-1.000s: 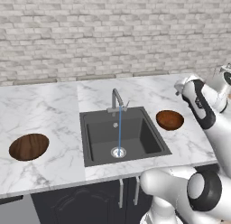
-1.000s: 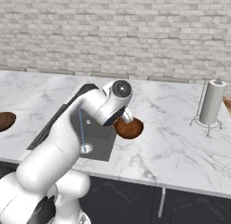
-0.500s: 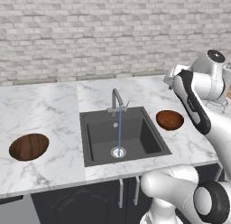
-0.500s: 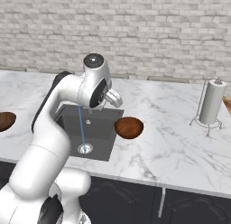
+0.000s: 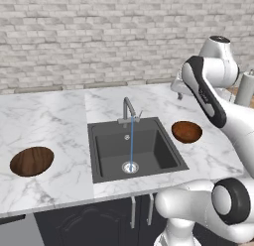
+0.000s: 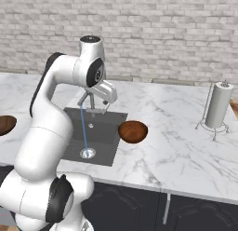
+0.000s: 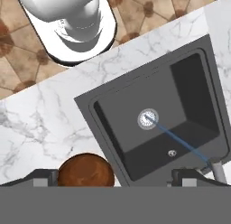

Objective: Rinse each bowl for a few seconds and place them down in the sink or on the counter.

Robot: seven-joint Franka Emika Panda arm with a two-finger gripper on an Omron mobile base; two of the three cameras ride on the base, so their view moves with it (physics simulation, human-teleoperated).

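Two dark brown wooden bowls rest on the white marble counter. One bowl lies just right of the sink. The other bowl lies far to the left. Water runs from the faucet down to the drain. My gripper hangs open and empty, high above the sink's back edge near the faucet. In the hand view the gripper has its fingers spread wide, with the right bowl and the sink far below.
A paper towel holder stands on the counter at the far right. A grey brick wall runs behind the counter. Dark cabinets sit under the front edge.
The arm has lifted up and away from the bowl right of the sink and swung toward the faucet. The gripper stayed open. Both bowls kept their places.
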